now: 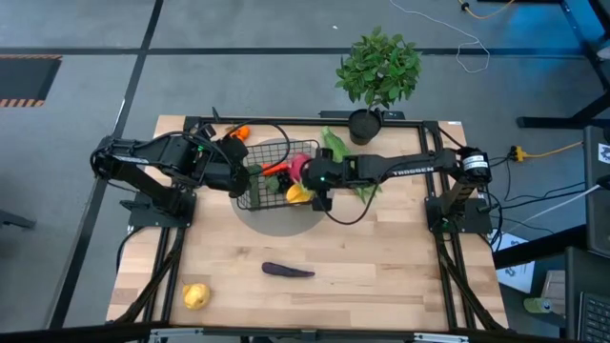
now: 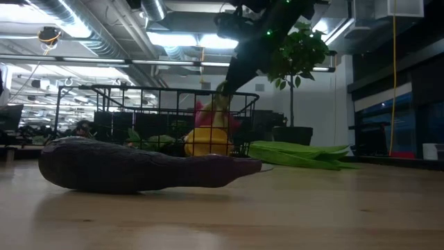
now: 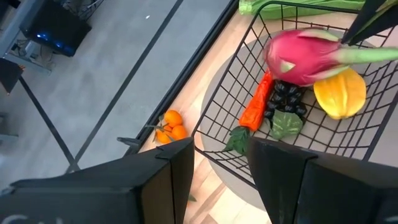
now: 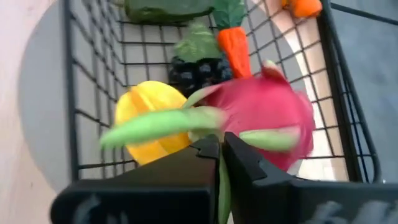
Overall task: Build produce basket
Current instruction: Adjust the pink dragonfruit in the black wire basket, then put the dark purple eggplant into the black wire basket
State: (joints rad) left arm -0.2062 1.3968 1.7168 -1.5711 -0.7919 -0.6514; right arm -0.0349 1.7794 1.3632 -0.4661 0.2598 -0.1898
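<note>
The black wire basket (image 1: pixel 276 173) stands on a grey round mat at the table's far middle. It holds a carrot (image 3: pixel 256 102), dark grapes (image 3: pixel 285 99) and a yellow fruit (image 3: pixel 341 93). My right gripper (image 4: pixel 221 155) is over the basket's right part, shut on the pink dragon fruit (image 4: pixel 267 115). My left gripper (image 3: pixel 221 177) is part open, over the basket's left side. I cannot tell if it touches the rim wire. My right gripper pinches one of the dragon fruit's green scales (image 4: pixel 222 186) between its two fingers, coming from above and slanting down. The fruit hangs below the fingers inside the basket, just above the yellow fruit (image 2: pixel 207 142). I cannot tell whether it rests on that fruit.
A purple eggplant (image 1: pixel 287 271) and a yellow fruit (image 1: pixel 195 295) lie on the near part of the table. Small oranges (image 1: pixel 239 132) lie behind the basket's left side. Long green pods (image 1: pixel 335 149) lie at its right. A potted plant (image 1: pixel 379 71) stands at the far edge.
</note>
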